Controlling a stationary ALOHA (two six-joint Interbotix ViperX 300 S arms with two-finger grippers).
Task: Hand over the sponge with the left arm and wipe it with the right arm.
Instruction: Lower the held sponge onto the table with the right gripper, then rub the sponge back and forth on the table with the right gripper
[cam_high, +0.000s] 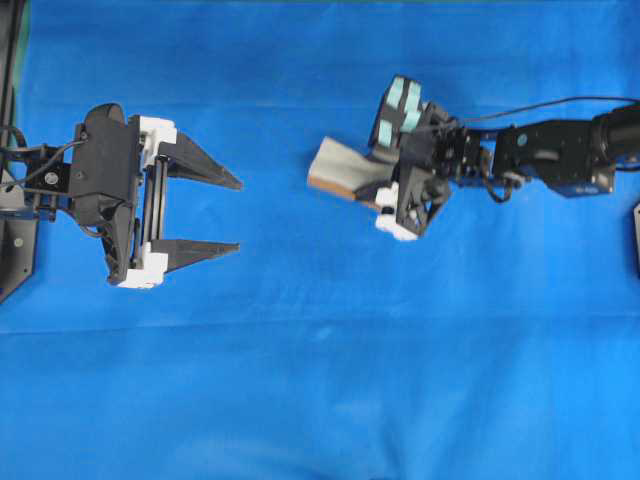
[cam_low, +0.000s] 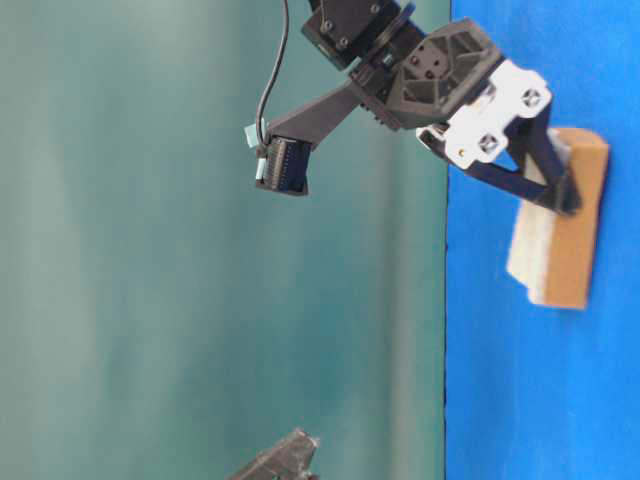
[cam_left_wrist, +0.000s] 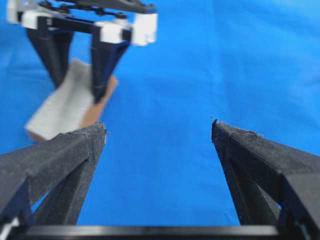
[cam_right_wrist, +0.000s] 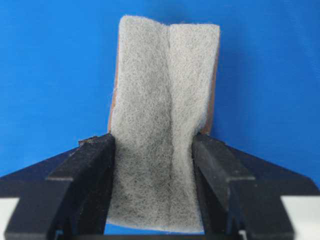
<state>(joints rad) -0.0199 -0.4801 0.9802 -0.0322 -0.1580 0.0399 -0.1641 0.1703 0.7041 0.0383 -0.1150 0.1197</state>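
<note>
The sponge (cam_right_wrist: 162, 115) shows its grey-white speckled face with a thin tan-brown layer behind. It is pinched and creased between the black fingers (cam_right_wrist: 95, 155) of my right gripper (cam_right_wrist: 152, 142), which is shut on it. Overhead, the sponge (cam_high: 335, 168) sticks out leftward from the right gripper (cam_high: 378, 178), low over the blue cloth. My left gripper (cam_high: 239, 216) stands wide open to its left, well apart from it and with nothing between its fingers. In the left wrist view the open left gripper (cam_left_wrist: 159, 129) has the sponge (cam_left_wrist: 62, 105) ahead to the upper left.
A blue cloth (cam_high: 320, 380) covers the whole table. A teal-green backdrop (cam_low: 150, 250) fills the table-level view beside it. Black mounting hardware (cam_high: 15, 250) sits at the left edge, and a dark object (cam_high: 636, 235) at the right edge.
</note>
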